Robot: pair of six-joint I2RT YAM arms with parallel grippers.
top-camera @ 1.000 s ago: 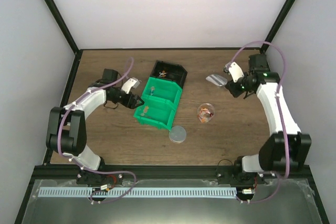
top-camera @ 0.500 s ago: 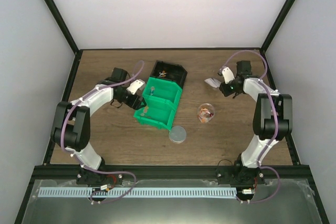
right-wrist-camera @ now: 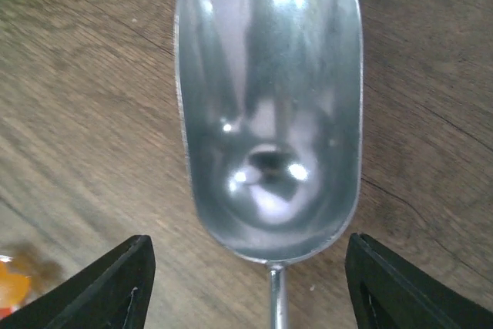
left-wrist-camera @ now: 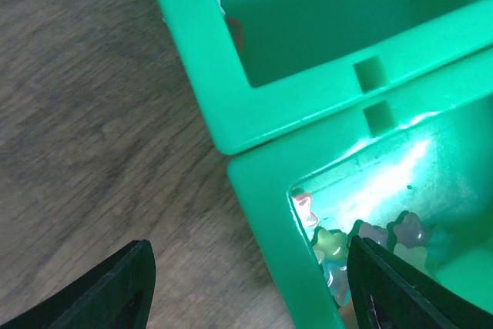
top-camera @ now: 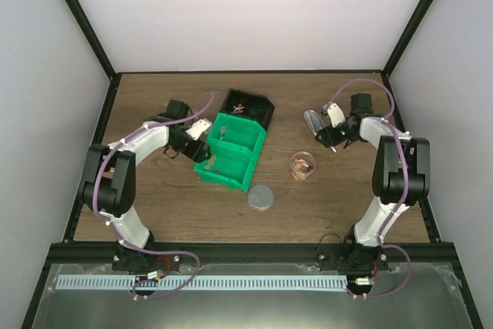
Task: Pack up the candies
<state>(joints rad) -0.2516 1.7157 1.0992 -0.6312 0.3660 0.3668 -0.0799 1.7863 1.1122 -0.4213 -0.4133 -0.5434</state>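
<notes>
Top external view | right gripper (right-wrist-camera: 250, 290): fingers apart around silver scoop (right-wrist-camera: 269, 105) lying on table (top-camera: 347, 206), having just let go of its handle | left gripper (left-wrist-camera: 246, 294): apart, straddling green bin (top-camera: 231, 152) wall, likely to steady it | candies (top-camera: 304, 167): tiny orange-red sweets in clear cup (top-camera: 293, 161) right of bin, more inside bin.

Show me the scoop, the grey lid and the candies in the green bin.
scoop (right-wrist-camera: 269, 113): right wrist view, middle of its bowl.
grey lid (top-camera: 261, 197): top view, its centre.
candies (left-wrist-camera: 333, 243): left wrist view, one sweet of the pile.
</notes>
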